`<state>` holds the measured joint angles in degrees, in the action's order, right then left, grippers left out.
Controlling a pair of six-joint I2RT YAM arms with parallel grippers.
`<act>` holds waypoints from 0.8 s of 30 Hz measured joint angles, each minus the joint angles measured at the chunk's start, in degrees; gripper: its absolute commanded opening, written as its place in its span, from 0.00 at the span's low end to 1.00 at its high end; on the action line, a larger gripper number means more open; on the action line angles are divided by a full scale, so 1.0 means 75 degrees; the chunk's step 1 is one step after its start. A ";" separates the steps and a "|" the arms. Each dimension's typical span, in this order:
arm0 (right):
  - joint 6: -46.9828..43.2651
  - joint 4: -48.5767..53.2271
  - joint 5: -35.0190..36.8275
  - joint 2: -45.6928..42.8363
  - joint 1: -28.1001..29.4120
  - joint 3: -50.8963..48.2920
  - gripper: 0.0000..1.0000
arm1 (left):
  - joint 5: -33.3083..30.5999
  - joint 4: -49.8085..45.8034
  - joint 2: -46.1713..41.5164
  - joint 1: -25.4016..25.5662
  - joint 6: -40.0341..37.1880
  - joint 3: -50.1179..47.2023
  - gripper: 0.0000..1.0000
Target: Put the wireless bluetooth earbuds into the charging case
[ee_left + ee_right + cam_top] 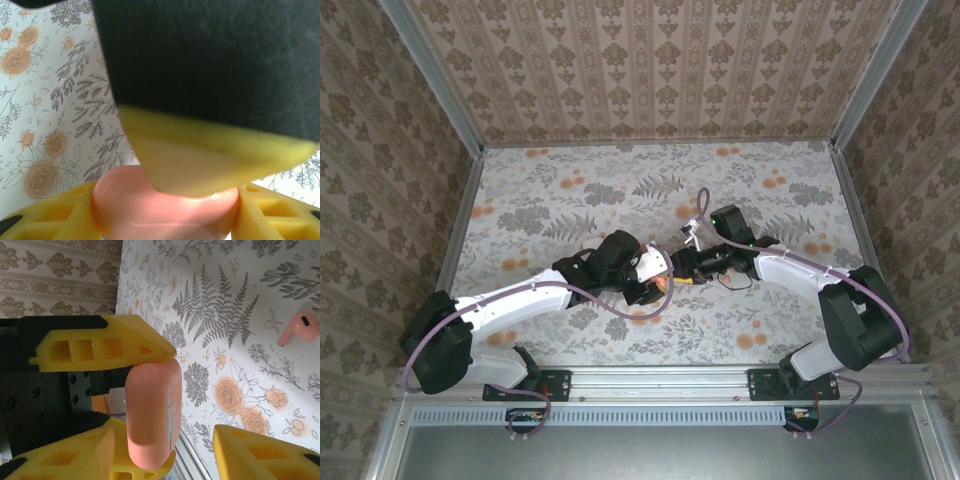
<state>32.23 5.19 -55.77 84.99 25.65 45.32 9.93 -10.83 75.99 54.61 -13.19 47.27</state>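
Step in hand, as you should log it: opening the case, with loading not yet begun.

- The left jaws are clamping the pink case over the middle of the table. In the left wrist view the case is sitting between the two yellow fingers.
- The right jaws are standing wide, with the case between them. One right finger is lying over the top of the case. It looks like contact, but that view is too blurred to confirm.
- Case contents: you cannot tell. The lid appears to be down, since a thin seam is running along one side and no cavity is showing. Judge it closed and unloaded.
- One earbud is lying loose on the table, pink, stem pointing toward the case and well apart from it. You cannot place the second earbud with confidence in these views, so find it before committing.

What the next move is calling for:
1. Keep the left grip firm on the case body, below the seam, so the lid is free to swing.
2. Work the right fingertip against the lid edge to flip it. A slip is the likely failure here, as the shell looks smooth and rounded.
3. Only then send the right jaws to the earbud. It is tiny, so it is needing a narrow, well-centred pinch.
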 measured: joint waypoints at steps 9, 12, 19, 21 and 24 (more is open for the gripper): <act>0.0009 -0.0102 -0.0405 0.0187 0.0219 0.0105 0.35 | 0.0052 0.0029 0.0000 0.0000 0.0000 0.0000 0.43; -0.0058 -0.0090 -0.0431 0.0224 0.0195 0.0125 0.28 | 0.0050 0.0012 -0.0067 0.0000 0.0003 -0.0003 0.43; -0.0309 0.0152 -0.0452 0.0233 0.0210 0.0256 0.22 | 0.0029 -0.0038 -0.0111 -0.0003 0.0003 -0.0009 0.52; -0.0452 0.0303 -0.0446 0.0233 0.0210 0.0326 0.22 | 0.0029 -0.0038 -0.0128 -0.0003 0.0006 -0.0009 0.63; -0.0880 0.0676 -0.0417 0.0219 0.0216 0.0525 0.23 | 0.0067 -0.0006 -0.0163 -0.0026 0.0044 -0.0009 0.70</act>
<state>25.63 10.26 -58.89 86.63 27.27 49.25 10.44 -10.87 74.76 54.41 -12.86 47.20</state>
